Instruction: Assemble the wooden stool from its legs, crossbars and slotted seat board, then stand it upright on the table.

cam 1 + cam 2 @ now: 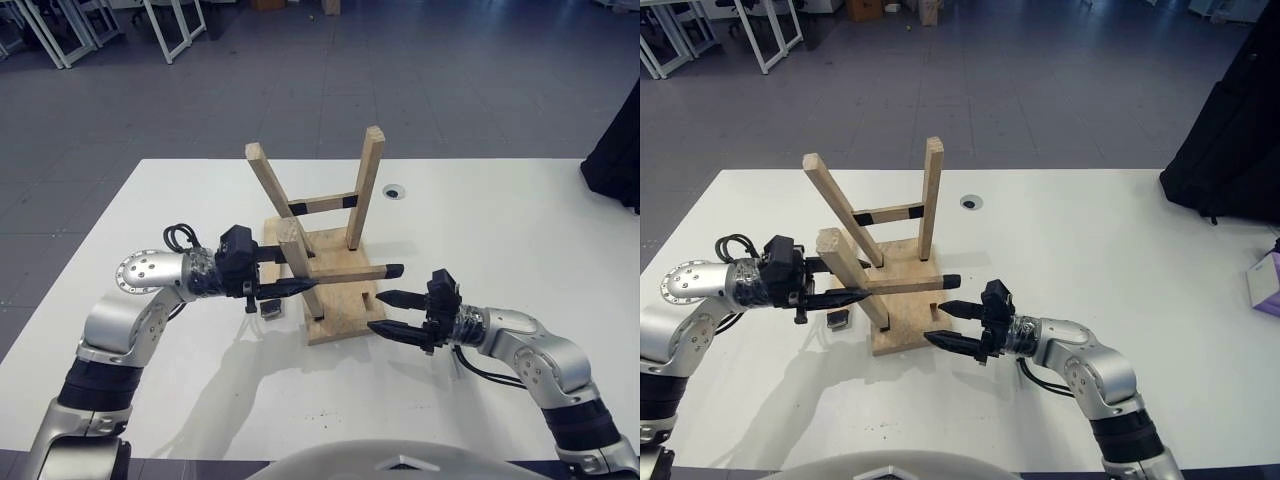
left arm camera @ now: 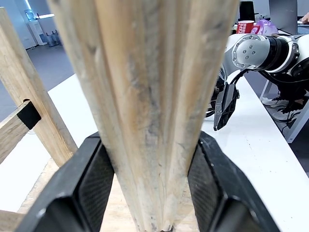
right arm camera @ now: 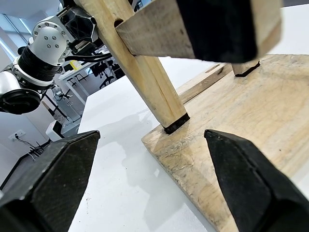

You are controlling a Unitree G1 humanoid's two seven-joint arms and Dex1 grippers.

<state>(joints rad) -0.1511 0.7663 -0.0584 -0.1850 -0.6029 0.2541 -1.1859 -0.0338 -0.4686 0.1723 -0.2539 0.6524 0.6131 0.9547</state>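
Grey floor (image 1: 450,80) beyond the white table (image 1: 520,230); white frames (image 1: 170,25) behind.

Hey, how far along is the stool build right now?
Done: the seat board lies flat on the table with two back legs standing in it, joined by the back crossbar. In hand: the left end effector is clamped on the near leg, and the near crossbar has a free end. The right end effector is open beside the board. Left: fit a fourth leg, then turn the stool upright.
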